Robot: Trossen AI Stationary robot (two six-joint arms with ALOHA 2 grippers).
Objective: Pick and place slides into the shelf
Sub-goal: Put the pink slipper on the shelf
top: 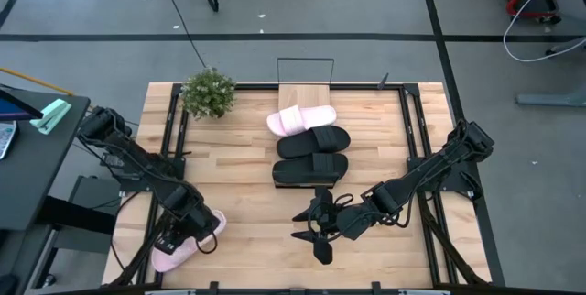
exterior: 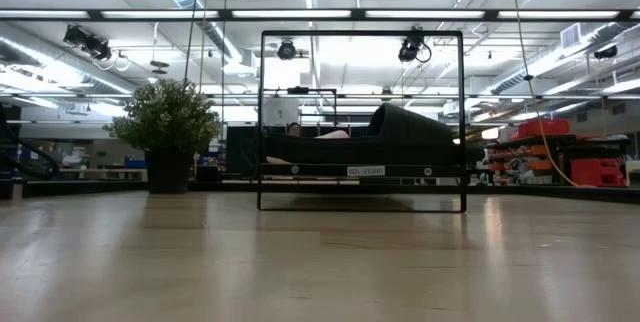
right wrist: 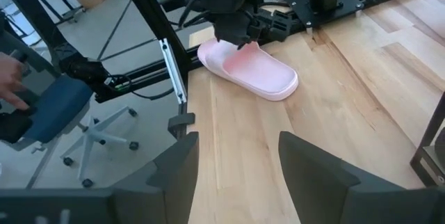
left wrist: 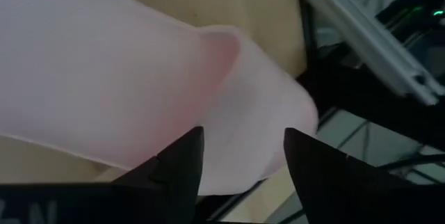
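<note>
Three slides (top: 307,144) by shelf (top: 305,95); left gripper (top: 203,232) open over pink slide (top: 179,247); right gripper (top: 316,228) open.

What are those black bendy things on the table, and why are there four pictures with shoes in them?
The bendy things are two robot arms, each ending in a two-finger gripper. Four cameras took the pictures at one moment: one above the table, one level with the tabletop, and one on each arm's wrist.

From above you see a plant, a small shelf at the far edge, and a pale pink slide lying partly on it. Two black slides lie side by side just in front.

The left gripper is down at the near left corner, right at the other pink slide; its wrist picture shows open fingers above that slide. The right gripper hangs open near the black slides, holding nothing.
</note>
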